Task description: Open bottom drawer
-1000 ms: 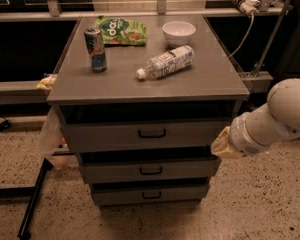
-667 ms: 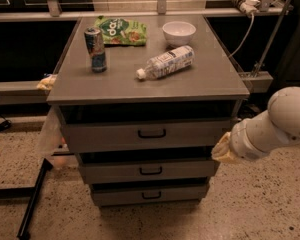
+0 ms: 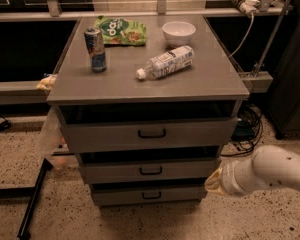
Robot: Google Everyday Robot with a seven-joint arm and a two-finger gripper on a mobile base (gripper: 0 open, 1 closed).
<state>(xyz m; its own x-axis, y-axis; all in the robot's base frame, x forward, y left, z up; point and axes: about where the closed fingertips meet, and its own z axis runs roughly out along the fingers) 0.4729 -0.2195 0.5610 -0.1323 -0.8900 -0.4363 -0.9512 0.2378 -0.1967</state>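
The bottom drawer point(image 3: 125, 197) is the lowest and narrowest grey front of the cabinet, with a small black loop handle point(image 3: 151, 195) at its centre. It looks pushed in. My gripper point(image 3: 213, 182) is at the end of the white arm point(image 3: 270, 170) coming in from the lower right. It hangs just off the cabinet's right side, between the levels of the middle drawer point(image 3: 115, 173) and the bottom drawer. It is to the right of the handle and apart from it.
The top drawer point(image 3: 105, 135) is the widest front. On the cabinet top point(image 3: 190, 84) stand a can point(image 3: 95, 49), a green snack bag point(image 3: 121, 31), a white bowl point(image 3: 178, 32) and a lying plastic bottle point(image 3: 166, 62). Cables point(image 3: 247, 129) lie on the floor at the right; a black bar point(image 3: 32, 204) lies at the left.
The arm has moved down and slightly left, bringing the gripper from the top drawer's level to near the bottom drawer's level. The drawers have not moved.
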